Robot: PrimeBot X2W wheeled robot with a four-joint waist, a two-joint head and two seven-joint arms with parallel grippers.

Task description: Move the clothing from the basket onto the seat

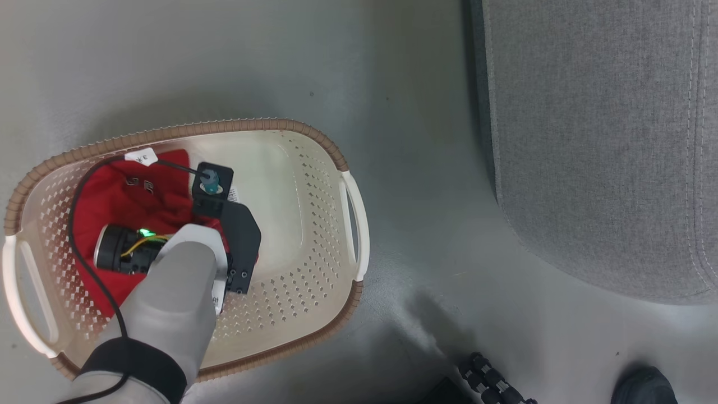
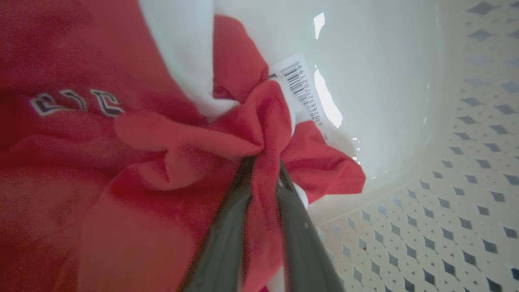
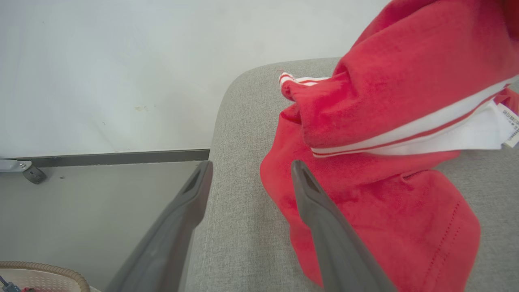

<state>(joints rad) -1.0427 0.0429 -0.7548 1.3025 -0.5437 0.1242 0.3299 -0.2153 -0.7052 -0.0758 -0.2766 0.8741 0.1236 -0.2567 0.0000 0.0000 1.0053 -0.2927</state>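
While your left gripper (image 2: 265, 161) clamps a raised fold of the soft red fabric garment (image 2: 121, 182) in the oval cream plastic basket (image 1: 224, 124), ready to lift, your right gripper (image 3: 249, 166) hangs spread above the grey upholstered seat (image 3: 243, 121).

Bright red clothing (image 3: 365, 211) with white stripes; cream basket (image 1: 314, 235), diamond-perforated, with brown woven-look rim (image 1: 224, 124); plain grey seat (image 1: 589, 140) with pale stitching.
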